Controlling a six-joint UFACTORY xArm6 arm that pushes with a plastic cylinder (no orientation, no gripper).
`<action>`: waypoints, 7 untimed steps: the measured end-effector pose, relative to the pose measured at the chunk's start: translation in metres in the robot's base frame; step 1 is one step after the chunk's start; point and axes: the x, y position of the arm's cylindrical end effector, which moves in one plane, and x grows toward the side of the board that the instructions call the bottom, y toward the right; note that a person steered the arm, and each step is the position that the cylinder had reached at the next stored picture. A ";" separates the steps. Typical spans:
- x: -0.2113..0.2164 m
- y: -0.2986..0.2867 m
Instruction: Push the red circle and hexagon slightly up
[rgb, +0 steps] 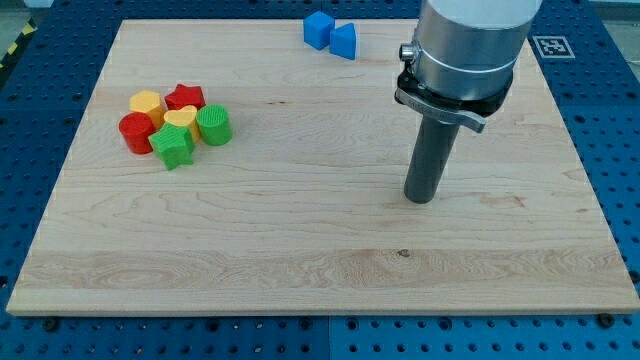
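My tip (422, 199) on the counter (300, 250) – no jaws in view, red circle (135, 132) and yellow hexagon (147, 103) clustered well apart at the view's left.

1. Upper body: wide cylindrical housing (472, 35), light grey/silver, smooth finish, cut off by the view's top.
2. Below it, a darker band (462, 82) rings the housing's base.
3. Small round metal connector or screw head (407, 51) protrudes from the housing's left side.
4. Flat grey metal clamp bracket (440, 105) under the band, angular edges, lighter rim.
5. Straight dark grey rod (430, 150), round section, matte.
6. My tip (422, 199): blunt flat end, same dark grey.
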 end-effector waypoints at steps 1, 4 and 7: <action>0.000 0.000; 0.024 -0.111; 0.014 -0.214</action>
